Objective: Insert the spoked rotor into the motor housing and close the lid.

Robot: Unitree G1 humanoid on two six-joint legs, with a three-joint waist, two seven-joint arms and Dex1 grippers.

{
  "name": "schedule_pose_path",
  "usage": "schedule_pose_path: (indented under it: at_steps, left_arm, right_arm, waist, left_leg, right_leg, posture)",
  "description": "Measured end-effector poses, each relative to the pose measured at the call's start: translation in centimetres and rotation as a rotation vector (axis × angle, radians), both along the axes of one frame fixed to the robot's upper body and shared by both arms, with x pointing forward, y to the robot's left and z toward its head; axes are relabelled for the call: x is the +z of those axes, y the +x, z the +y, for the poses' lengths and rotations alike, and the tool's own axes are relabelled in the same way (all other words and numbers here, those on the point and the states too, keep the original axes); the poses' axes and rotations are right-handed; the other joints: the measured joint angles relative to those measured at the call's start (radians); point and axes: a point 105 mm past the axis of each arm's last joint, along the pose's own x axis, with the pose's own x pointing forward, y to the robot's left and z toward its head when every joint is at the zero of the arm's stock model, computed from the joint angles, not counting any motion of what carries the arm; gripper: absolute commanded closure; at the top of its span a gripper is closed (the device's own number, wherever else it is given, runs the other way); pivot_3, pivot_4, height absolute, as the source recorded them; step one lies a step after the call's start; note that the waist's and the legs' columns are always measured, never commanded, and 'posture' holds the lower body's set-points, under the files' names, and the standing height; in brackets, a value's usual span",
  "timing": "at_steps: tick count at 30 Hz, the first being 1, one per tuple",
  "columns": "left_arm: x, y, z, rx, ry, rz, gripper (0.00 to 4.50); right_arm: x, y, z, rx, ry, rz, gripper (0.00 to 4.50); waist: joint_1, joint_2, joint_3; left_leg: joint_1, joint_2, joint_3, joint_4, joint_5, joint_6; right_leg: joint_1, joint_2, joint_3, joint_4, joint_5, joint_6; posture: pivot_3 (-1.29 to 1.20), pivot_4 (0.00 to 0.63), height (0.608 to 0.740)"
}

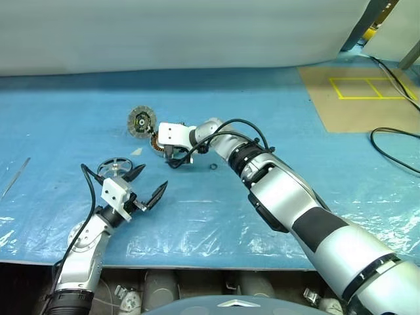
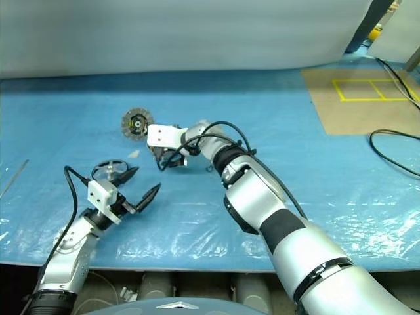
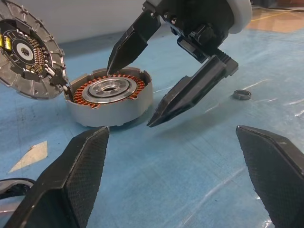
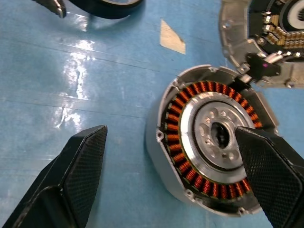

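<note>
Near edge, lower left of the head view: left gripper level over the blue plastic sheet, fingers spread wide, nothing between them.

Just behind it, left of centre: spoked rotor lies flat on the sheet, dark ring, silver spokes. One left fingertip sits close beside its rim; contact cannot be judged.

A small pale scrap lies on the sheet between rotor and housing.

Centre of the frame: right gripper angles downward over the motor housing, fingers apart. In the left wrist view one finger hangs above the housing's copper windings, the other drops just outside its grey wall. No clear touch, nothing gripped. Housing rests open side up, orange-brown coils ringing a pale metal centre.

A small dark ring lies on the sheet just right of the right gripper.

Further back, upper left of centre: lid is propped on edge against the housing's rim, dark inner face with yellow-green marks turned toward the camera, ribbed rim visible.

Far right: brown board with yellow tape lines, black cable trailing beside it.
</note>
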Motion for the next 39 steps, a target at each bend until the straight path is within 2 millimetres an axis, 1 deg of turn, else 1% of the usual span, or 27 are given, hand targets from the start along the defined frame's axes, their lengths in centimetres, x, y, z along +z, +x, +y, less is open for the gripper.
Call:
schedule_pose_path:
  at_steps: [3, 5, 8, 16, 19, 21, 26, 28, 29, 31, 36, 39]
  left_arm:
    - [0.1, 0.0, 0.0, 0.002, 0.003, -0.003, 0.00]
    - [0.6, 0.2, -0.3, -0.007, 0.002, -0.019, 0.00]
    - [1.4, 0.3, -0.5, -0.010, 0.000, -0.050, 0.00]
    - [1.2, 0.3, -0.6, -0.009, 0.001, -0.040, 0.00]
    - [1.2, 0.4, -0.7, -0.013, 0.003, -0.040, 0.00]
    - [1.2, 0.4, -0.7, -0.016, 0.005, -0.041, 0.00]
    - [1.3, 0.7, -0.9, -0.026, 0.011, -0.042, 0.00]
    - [1.3, 0.8, -1.0, -0.031, 0.012, -0.044, 0.00]
    - [1.3, 0.9, -1.0, -0.033, 0.013, -0.040, 0.00]
    - [1.3, 1.0, -1.0, -0.037, 0.014, -0.041, 0.00]
    - [1.2, 1.1, -1.2, -0.046, 0.016, -0.037, 0.00]
    - [0.9, 1.1, -1.1, -0.045, 0.017, -0.024, 0.00]
  right_arm:
    - [-0.5, -0.6, 0.8, 0.018, -0.021, -0.008, 0.01]
    - [-0.7, -0.8, 1.4, 0.009, -0.017, -0.006, 0.01]
    - [-1.1, -0.5, 0.9, -0.037, -0.042, 0.015, 0.01]
    - [-1.5, -0.5, 0.2, -0.049, -0.112, 0.054, 0.01]
    - [-1.4, -0.8, -0.1, -0.043, -0.132, 0.105, 0.01]
    - [-1.4, -1.1, -0.2, -0.028, -0.140, 0.152, 0.01]
    - [-1.2, -2.2, -0.8, 0.020, -0.155, 0.290, 0.01]
    - [-2.1, -2.9, -1.1, 0.026, -0.176, 0.366, 0.01]
    - [-2.2, -3.0, -1.1, 0.023, -0.163, 0.381, 0.01]
    - [-2.1, -2.8, -0.9, 0.006, -0.136, 0.377, 0.01]
    - [-1.6, -1.7, -0.1, -0.034, -0.072, 0.246, 0.01]
    - [-1.4, -1.4, 0.1, -0.043, -0.046, 0.220, 0.01]
  waist:
    - [0.000, 0.000, 0.000]
    - [0.000, 0.001, 0.000]
    - [0.002, 0.001, 0.001]
    - [0.001, 0.004, -0.001]
    - [0.001, 0.004, -0.001]
    - [0.001, 0.006, -0.002]
    - [0.000, 0.010, -0.004]
    - [0.000, 0.009, -0.004]
    - [-0.001, 0.010, -0.004]
    - [-0.002, 0.010, -0.004]
    - [0.000, 0.010, -0.004]
    - [0.000, 0.010, -0.004]
  left_leg:
    - [0.001, 0.001, 0.000, 0.002, 0.000, 0.000]
    - [0.001, 0.002, 0.000, 0.002, 0.000, 0.000]
    - [0.001, 0.002, 0.001, 0.005, 0.000, 0.000]
    - [0.005, 0.002, 0.001, 0.005, 0.000, 0.000]
    - [0.009, 0.002, 0.002, 0.005, -0.001, 0.000]
    - [0.009, 0.001, 0.002, 0.005, -0.002, 0.003]
    - [0.011, 0.002, 0.002, 0.005, -0.002, 0.004]
    - [0.010, 0.002, 0.002, 0.004, -0.002, 0.004]
    - [0.009, 0.002, 0.003, 0.005, -0.002, 0.004]
    - [0.009, 0.002, 0.003, 0.005, -0.002, 0.004]
    - [0.009, 0.002, 0.003, 0.005, -0.002, 0.004]
    - [0.008, 0.002, 0.003, 0.005, -0.002, 0.004]
  right_leg:
    - [-0.002, 0.000, 0.000, 0.005, -0.002, -0.003]
    - [-0.002, 0.000, 0.000, 0.006, -0.002, -0.004]
    - [-0.001, 0.000, 0.000, 0.006, -0.002, -0.004]
    - [0.001, 0.000, 0.001, 0.007, -0.002, -0.004]
    - [0.004, 0.000, 0.002, 0.007, -0.003, -0.004]
    - [0.005, 0.000, 0.002, 0.007, -0.003, -0.004]
    - [0.006, 0.000, 0.002, 0.007, -0.003, -0.004]
    - [0.006, 0.000, 0.002, 0.007, -0.003, -0.004]
    - [0.004, 0.000, 0.003, 0.007, -0.003, -0.004]
    - [0.004, 0.000, 0.003, 0.007, -0.003, -0.004]
    - [0.003, 0.000, 0.002, 0.007, -0.003, -0.004]
    - [0.003, 0.000, 0.002, 0.006, -0.003, -0.004]
  posture:
    - [0.00, 0.150, 0.740]
    - [0.00, 0.150, 0.740]
    - [0.00, 0.150, 0.740]
    - [0.00, 0.150, 0.740]
    - [0.00, 0.150, 0.740]
    - [0.00, 0.150, 0.740]
    - [0.00, 0.150, 0.740]
    - [0.00, 0.150, 0.740]
    - [0.00, 0.150, 0.740]
    - [0.00, 0.150, 0.740]
    - [0.00, 0.150, 0.740]
    - [0.00, 0.150, 0.740]
